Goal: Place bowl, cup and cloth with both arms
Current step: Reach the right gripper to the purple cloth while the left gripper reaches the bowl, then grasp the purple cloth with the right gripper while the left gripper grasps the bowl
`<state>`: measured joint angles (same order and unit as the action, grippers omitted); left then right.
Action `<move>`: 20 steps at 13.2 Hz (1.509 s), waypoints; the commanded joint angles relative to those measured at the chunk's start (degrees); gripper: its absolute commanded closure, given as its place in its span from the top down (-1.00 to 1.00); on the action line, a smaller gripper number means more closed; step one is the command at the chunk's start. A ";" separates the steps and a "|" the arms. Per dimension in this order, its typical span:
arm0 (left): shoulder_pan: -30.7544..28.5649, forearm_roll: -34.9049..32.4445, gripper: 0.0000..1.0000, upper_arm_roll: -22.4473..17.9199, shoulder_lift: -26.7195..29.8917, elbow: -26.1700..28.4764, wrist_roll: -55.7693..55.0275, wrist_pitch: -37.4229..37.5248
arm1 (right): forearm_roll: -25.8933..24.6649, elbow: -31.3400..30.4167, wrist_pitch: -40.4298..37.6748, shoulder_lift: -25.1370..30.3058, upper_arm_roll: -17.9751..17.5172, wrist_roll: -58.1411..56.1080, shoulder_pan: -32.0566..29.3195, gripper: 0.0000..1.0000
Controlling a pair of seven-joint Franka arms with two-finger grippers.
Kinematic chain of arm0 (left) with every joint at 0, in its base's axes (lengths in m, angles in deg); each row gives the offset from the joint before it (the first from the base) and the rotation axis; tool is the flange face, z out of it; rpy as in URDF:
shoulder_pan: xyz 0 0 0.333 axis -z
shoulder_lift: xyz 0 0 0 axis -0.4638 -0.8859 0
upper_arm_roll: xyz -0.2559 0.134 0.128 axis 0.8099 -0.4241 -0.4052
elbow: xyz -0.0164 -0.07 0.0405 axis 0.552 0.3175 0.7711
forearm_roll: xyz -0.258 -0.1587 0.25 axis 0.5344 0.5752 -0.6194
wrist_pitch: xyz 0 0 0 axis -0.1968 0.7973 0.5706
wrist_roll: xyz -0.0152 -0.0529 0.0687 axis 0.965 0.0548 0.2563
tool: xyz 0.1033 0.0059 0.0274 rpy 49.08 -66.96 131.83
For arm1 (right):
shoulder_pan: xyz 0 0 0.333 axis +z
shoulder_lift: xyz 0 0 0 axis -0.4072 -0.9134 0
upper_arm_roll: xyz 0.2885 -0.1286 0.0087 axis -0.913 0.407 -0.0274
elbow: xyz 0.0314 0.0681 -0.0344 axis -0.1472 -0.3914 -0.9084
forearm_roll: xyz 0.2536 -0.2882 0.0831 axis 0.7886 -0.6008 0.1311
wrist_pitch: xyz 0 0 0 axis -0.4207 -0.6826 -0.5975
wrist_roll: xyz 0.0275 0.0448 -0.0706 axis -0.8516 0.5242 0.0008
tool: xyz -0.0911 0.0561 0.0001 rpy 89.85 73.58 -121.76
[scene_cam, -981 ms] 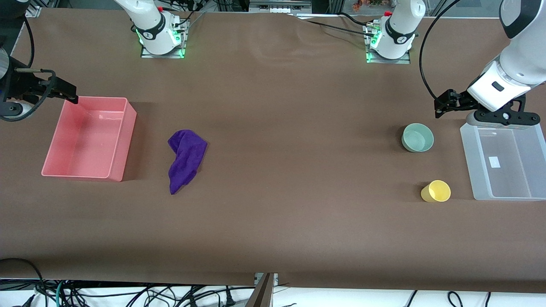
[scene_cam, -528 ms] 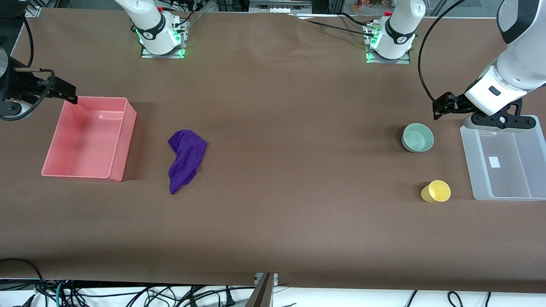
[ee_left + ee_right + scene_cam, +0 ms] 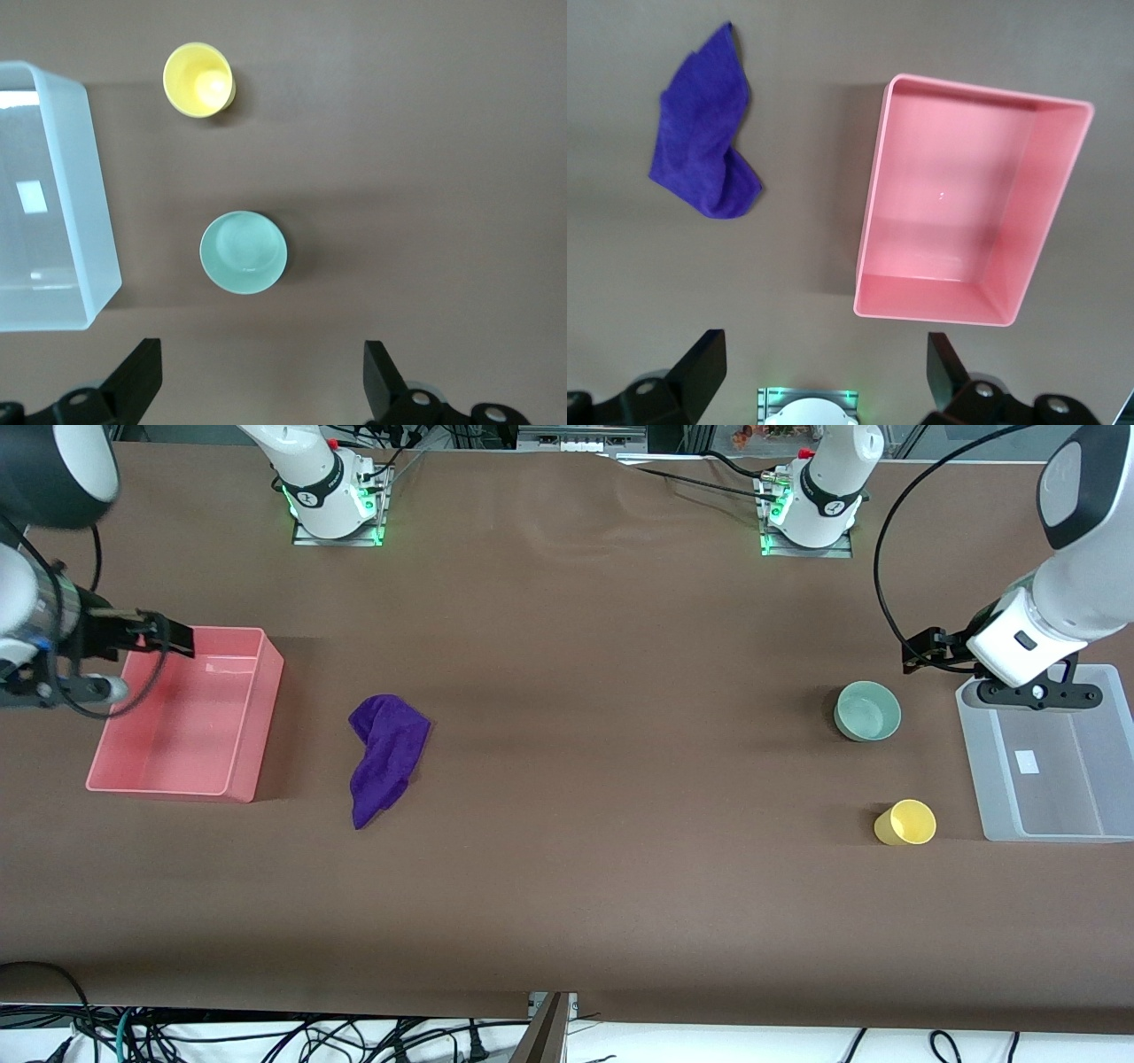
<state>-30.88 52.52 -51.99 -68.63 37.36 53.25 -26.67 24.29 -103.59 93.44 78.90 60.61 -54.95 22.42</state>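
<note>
Your left tool [image 3: 921, 651] hung spread near the bowl [image 3: 867, 710] and cup [image 3: 905, 822]; your right tool [image 3: 168, 638], also spread, hovered over the pink bin [image 3: 239, 779] beside the cloth [image 3: 385, 757].

Left gripper [image 3: 259, 382] spread wide above table; bowl [image 3: 244, 251] between cup [image 3: 198, 80] and gripper, clear bin [image 3: 81, 195] beside.
</note>
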 commanded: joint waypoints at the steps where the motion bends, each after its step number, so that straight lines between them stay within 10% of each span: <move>1: -1.14 0.32 1.00 0.11 -0.98 -1.08 3.01 2.14 | 0.71 -2.32 3.89 -2.50 -0.56 0.33 -0.07 1.00; 5: -8.26 -2.14 1.00 0.11 -8.01 2.69 12.52 0.83 | 2.92 -3.46 11.98 -9.44 -2.23 7.06 0.89 1.00; 12: -12.91 -8.74 0.99 0.20 -15.29 19.75 20.15 -28.16 | 3.10 -14.53 38.08 -17.27 -5.91 18.44 3.97 1.00; 15: -14.33 -8.48 0.46 0.37 -20.83 20.46 24.29 -34.67 | 3.10 -17.35 45.30 -20.53 -5.92 18.71 5.64 1.00; 18: -14.24 -7.69 -0.88 0.37 -22.61 20.29 24.30 -35.65 | 3.01 -19.19 48.82 -22.99 -5.92 18.71 6.70 1.00; 20: -14.33 -7.69 -1.00 0.37 -22.61 19.93 24.30 -35.39 | 3.01 -21.48 53.55 -24.22 -5.92 18.79 7.14 1.00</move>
<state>-44.83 45.04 -51.96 -91.80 57.96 76.45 -62.37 26.82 -122.50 142.81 54.90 54.88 -36.92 29.17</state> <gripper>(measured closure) 0.604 0.000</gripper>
